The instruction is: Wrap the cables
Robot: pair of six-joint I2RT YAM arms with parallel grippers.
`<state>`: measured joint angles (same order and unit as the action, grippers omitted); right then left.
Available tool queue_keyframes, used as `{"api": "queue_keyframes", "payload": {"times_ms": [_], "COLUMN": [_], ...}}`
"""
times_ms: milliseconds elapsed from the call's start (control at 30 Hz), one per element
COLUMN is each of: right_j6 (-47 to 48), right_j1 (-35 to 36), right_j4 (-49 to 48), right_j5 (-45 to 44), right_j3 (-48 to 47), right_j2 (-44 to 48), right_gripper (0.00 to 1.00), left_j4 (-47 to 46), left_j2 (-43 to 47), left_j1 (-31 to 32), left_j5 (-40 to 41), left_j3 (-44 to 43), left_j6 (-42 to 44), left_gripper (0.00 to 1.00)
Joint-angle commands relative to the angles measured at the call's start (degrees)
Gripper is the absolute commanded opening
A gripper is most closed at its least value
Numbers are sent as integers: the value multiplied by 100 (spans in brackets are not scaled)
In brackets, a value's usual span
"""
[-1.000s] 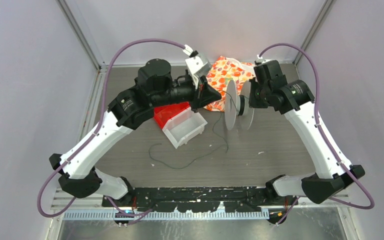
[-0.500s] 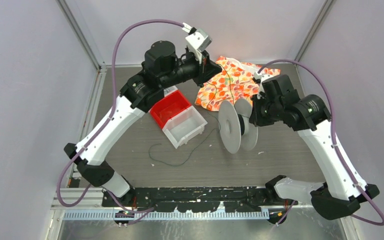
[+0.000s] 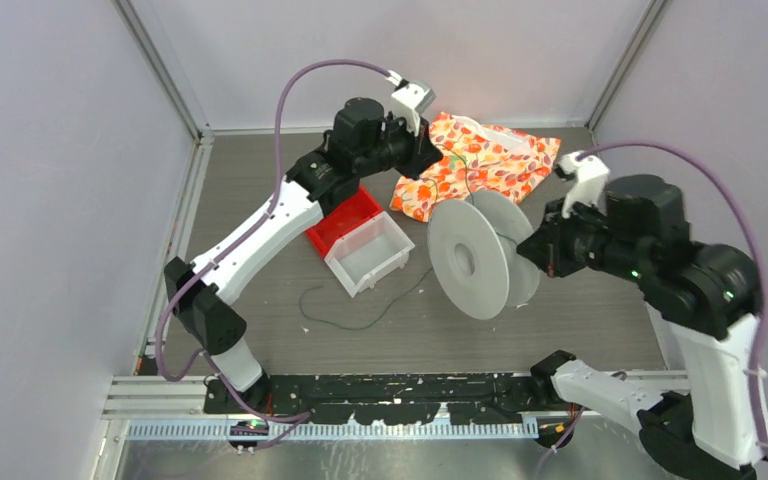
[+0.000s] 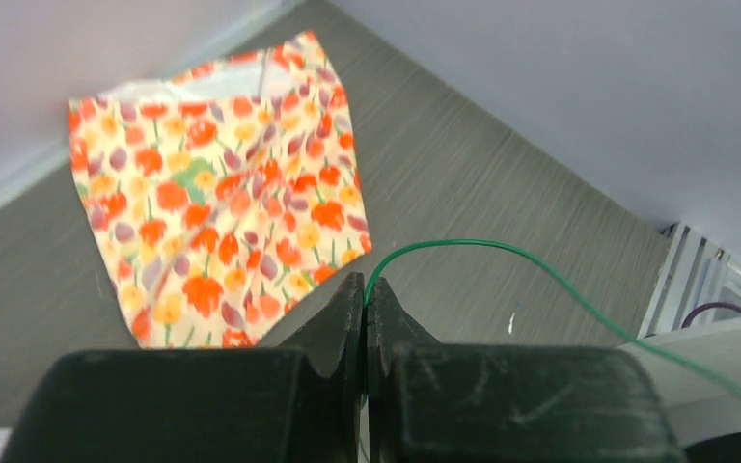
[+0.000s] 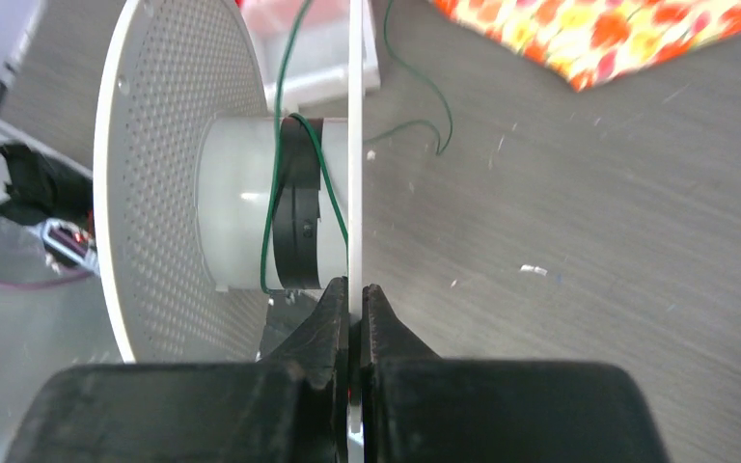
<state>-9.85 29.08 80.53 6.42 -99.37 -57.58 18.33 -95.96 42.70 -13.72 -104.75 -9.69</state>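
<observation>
Left wrist view: left hand (image 4: 364, 301) is pinched fully shut, with the thin green cable (image 4: 482, 249) caught right at its fingertips and arcing off to the right from there. It's up by the flowery cloth (image 4: 212, 193) at the far side of the table (image 4: 463, 174).

Right wrist view: right hand (image 5: 355, 294) is clamped tight on the thin edge of one flange of the white spool (image 5: 154, 193), which is held up off the table. The cable goes round the hub a turn or two, I think, but it's hard to count.

From above, the rest trails in a loose squiggle on the table by the white bin (image 3: 370, 255), nearer the arm bases than either hand.
</observation>
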Motion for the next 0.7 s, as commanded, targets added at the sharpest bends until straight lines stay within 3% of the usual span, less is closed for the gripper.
{"api": "queue_keyframes", "payload": {"times_ms": [0,400,667], "right_j6": [-331,-1887,-2226], "right_j1": [18,12,17], "right_j4": [-968,-2705,-3741], "right_j5": [-489,-3170,-4035], "right_j3": [-658,-845,-279], "right_j2": [492,143,-204], "right_gripper": [0,0,0], "left_j4": [-628,-813,-867], "left_j2": [88,187,165], "left_j1": [-51,-42,31], "left_j5": [-118,-1044,-1426], "left_j3": [686,1357,1590], "left_j6": [-434,-1181,-1488], "left_gripper": [0,0,0]}}
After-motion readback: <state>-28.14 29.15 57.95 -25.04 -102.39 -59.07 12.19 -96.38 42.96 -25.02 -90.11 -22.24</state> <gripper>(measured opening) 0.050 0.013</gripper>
